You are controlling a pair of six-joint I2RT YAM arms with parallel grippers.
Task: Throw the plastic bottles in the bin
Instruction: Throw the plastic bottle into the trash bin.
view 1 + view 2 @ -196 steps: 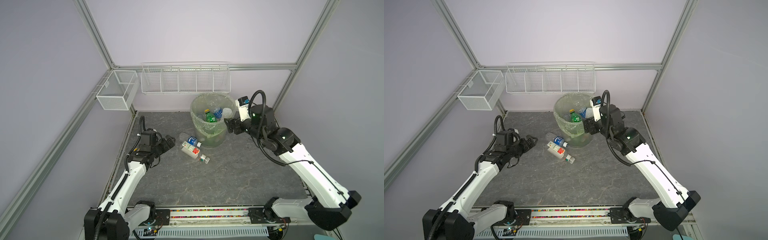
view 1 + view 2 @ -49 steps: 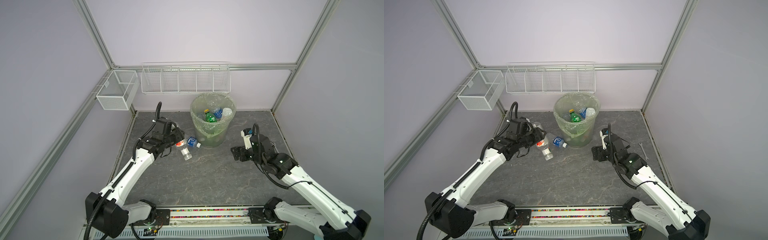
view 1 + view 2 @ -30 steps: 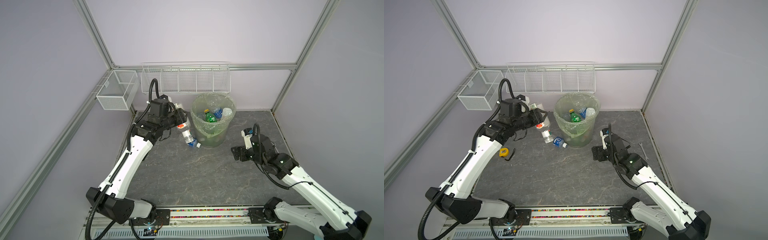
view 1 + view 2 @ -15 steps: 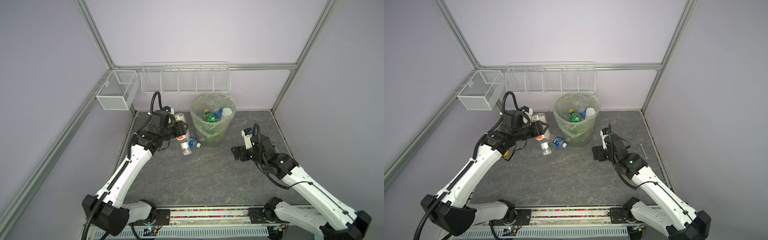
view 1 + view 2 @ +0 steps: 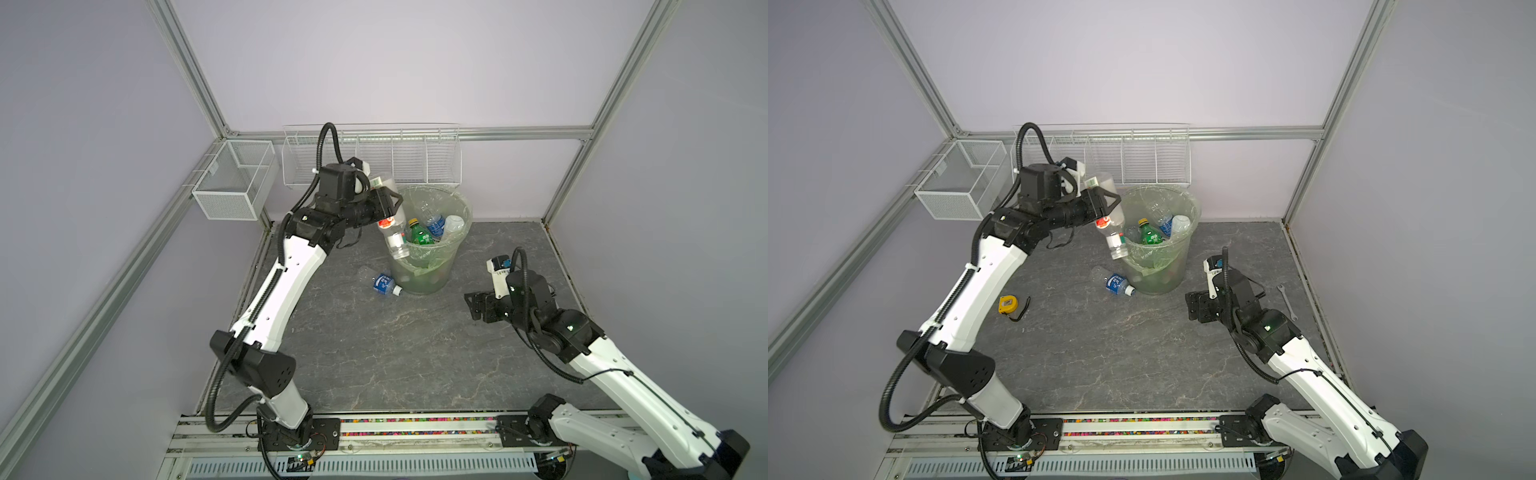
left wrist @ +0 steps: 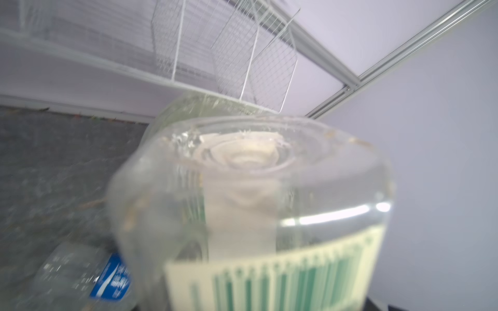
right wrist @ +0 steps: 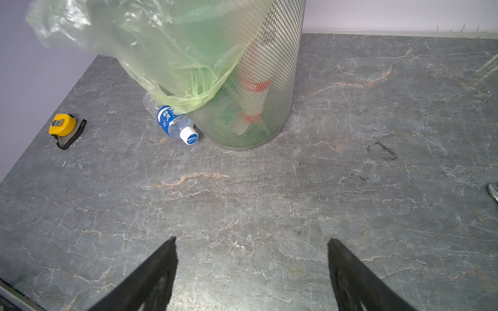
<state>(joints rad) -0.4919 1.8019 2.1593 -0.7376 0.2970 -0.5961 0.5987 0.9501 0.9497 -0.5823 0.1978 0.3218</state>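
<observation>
left gripper (image 5: pixel 388 205) pinching clear red-label bottle (image 5: pixel 392 235), neck down, tilted, just beside bin (image 5: pixel 446 266) left rim, not inside. right gripper (image 7: pixel 251 241) spread wide, empty, well above table (image 5: pixel 374 353) right of bin. blue-label bottle (image 5: pixel 384 284) lies at bin's near-left base. green bottle (image 5: pixel 417 235) and others in bin.

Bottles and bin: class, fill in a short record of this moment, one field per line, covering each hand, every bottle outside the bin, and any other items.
left hand: holding clear red-labelled bottle, neck down beside bin rim
right hand: open, empty, above table
bottle on table: blue-labelled bottle, lying beside bin base
in bin: several bottles, including green bottle
other items: tape measure, wrench
</observation>
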